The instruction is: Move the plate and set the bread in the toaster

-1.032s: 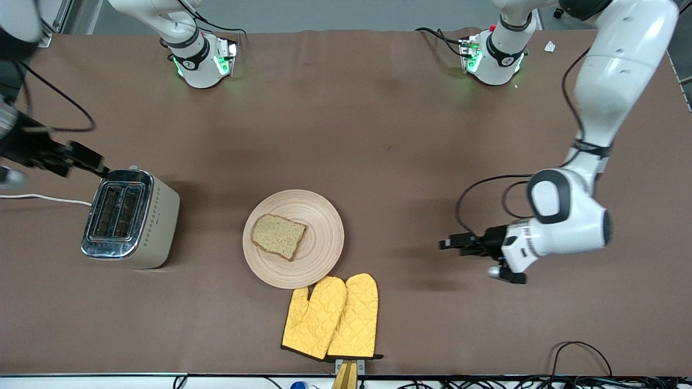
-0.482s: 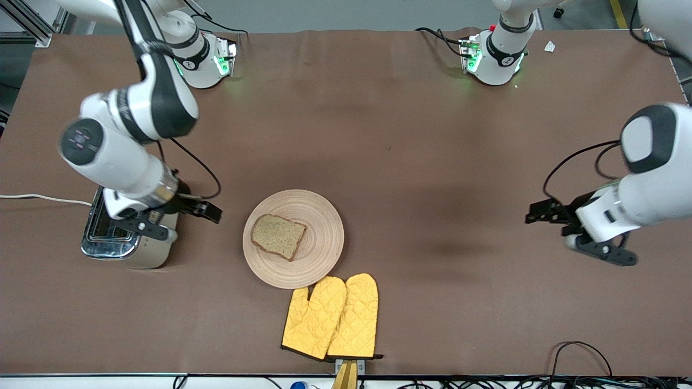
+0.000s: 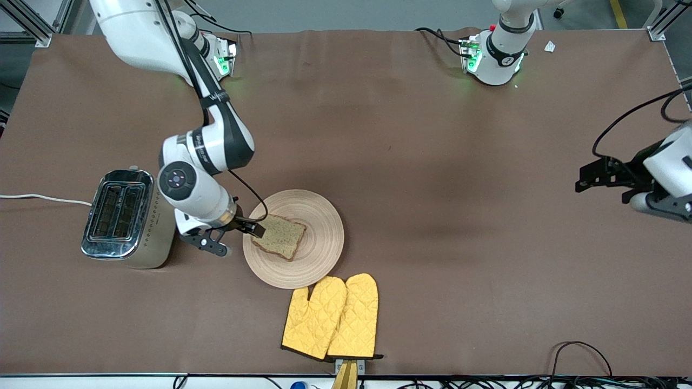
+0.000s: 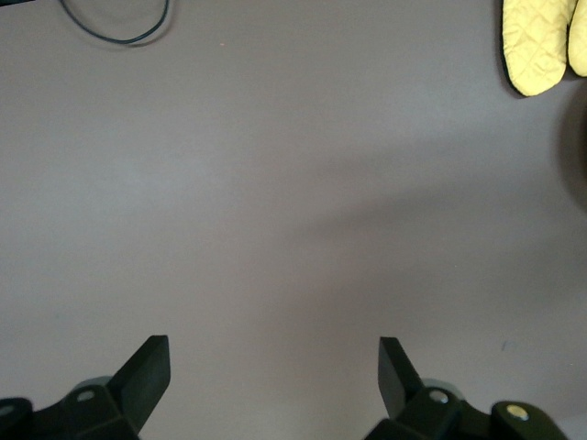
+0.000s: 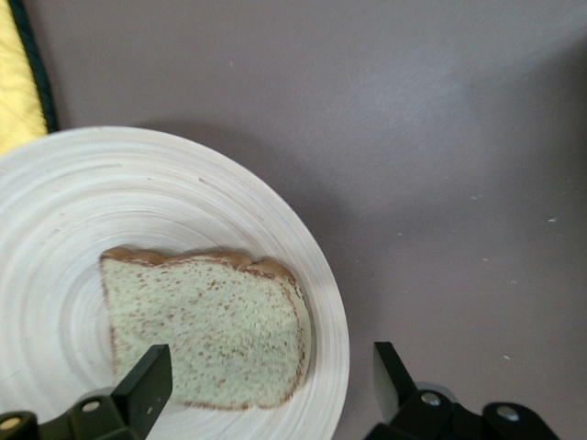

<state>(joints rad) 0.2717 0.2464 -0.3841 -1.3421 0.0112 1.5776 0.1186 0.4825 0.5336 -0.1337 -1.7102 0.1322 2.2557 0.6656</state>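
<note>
Right gripper [image 3: 258, 229]: we see it open, empty — over the brown-crusted bread slice [image 3: 279, 236] on the round wooden plate [image 3: 321, 237], frame centre.
Left gripper [image 3: 586, 178]: open, empty — waiting at right edge.
Writing: we read none.

Even overhead light, soft shadows on the table [image 3: 411, 162], glare on the toaster [image 3: 120, 216], sharp focus.

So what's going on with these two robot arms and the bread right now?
The right gripper is over the edge of the wooden plate, its fingers open around the near side of the bread, which lies flat on the plate and is not yet gripped. The toaster stands empty beside it, toward the right arm's end. The left gripper waits, open, over bare table at its own end. Yellow oven mitts lie by the plate.
</note>
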